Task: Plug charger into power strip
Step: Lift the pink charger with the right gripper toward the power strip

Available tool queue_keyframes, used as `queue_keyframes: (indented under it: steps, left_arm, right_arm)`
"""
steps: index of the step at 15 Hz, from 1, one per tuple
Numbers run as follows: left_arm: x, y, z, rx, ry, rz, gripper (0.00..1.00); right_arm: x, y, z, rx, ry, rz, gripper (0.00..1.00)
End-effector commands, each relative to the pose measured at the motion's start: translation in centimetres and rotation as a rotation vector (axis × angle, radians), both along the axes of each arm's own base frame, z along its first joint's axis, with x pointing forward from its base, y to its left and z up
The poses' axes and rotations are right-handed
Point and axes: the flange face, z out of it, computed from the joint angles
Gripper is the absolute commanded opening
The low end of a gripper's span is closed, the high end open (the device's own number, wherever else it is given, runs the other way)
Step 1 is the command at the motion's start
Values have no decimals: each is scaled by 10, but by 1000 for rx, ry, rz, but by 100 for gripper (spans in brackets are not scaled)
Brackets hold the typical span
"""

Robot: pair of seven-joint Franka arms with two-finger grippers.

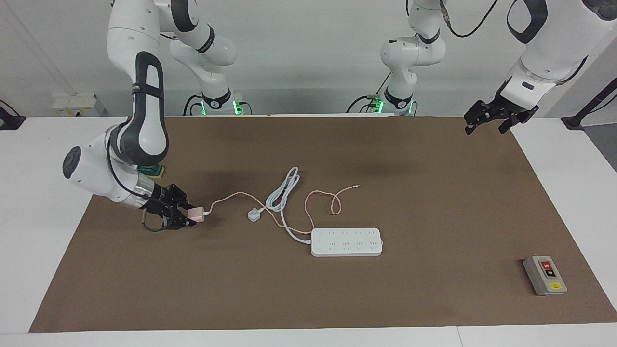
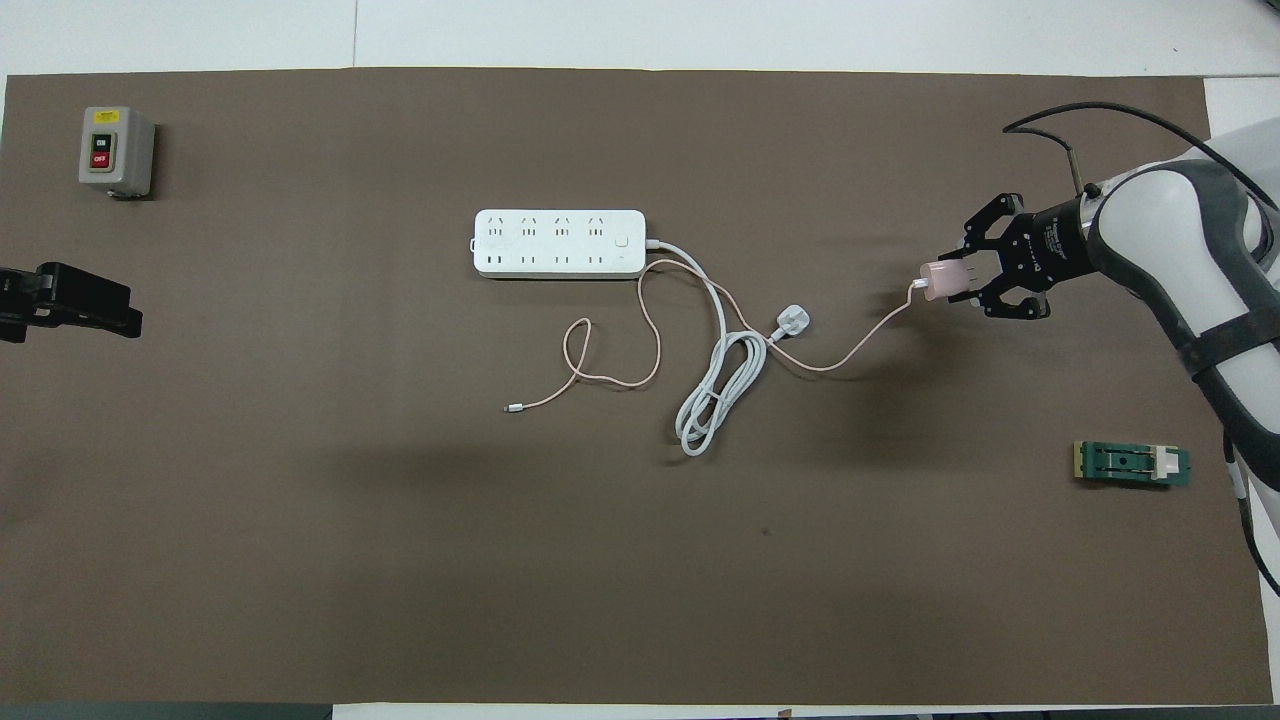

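Fingers of the right gripper (image 1: 192,218) are clamped on the charger (image 1: 197,215), a small pale-pink cube held just above the brown surface (image 1: 434,202) toward the right arm's end. From the fingers, the charger's thin pink cable (image 2: 860,345) hangs down to the surface and trails away toward the middle, where it passes right beside a white rounded plug (image 1: 254,214) and runs under or over the coiled thick white cord (image 2: 715,395); which one lies on top cannot be told. That plug and coil lie between the fingers and the power strip (image 1: 346,242), a long flat white strip with two rows of sockets lying flat near the middle of the surface, well apart from the held charger. The cable's loose end loops close to the strip. A small green object (image 2: 1131,464) lies on the surface near the right arm, closer to the robots than the fingers.

The left gripper (image 1: 488,119) waits in the air over the left arm's end of the surface, its fingers apart and holding nothing. A grey box with red and black buttons (image 2: 116,150) sits at that end, well apart from everything else.
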Motion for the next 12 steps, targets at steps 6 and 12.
queue_keyframes:
  steps: [6, 12]
  left_arm:
    - [-13, -19, -5, -179, 39, -34, 100]
    - [9, -1, -42, -629, 105, 109, 100]
  right_arm:
    - [-28, 68, 100, 30, 26, -19, 0]
    - [-41, 158, 155, 69, 40, -79, 0]
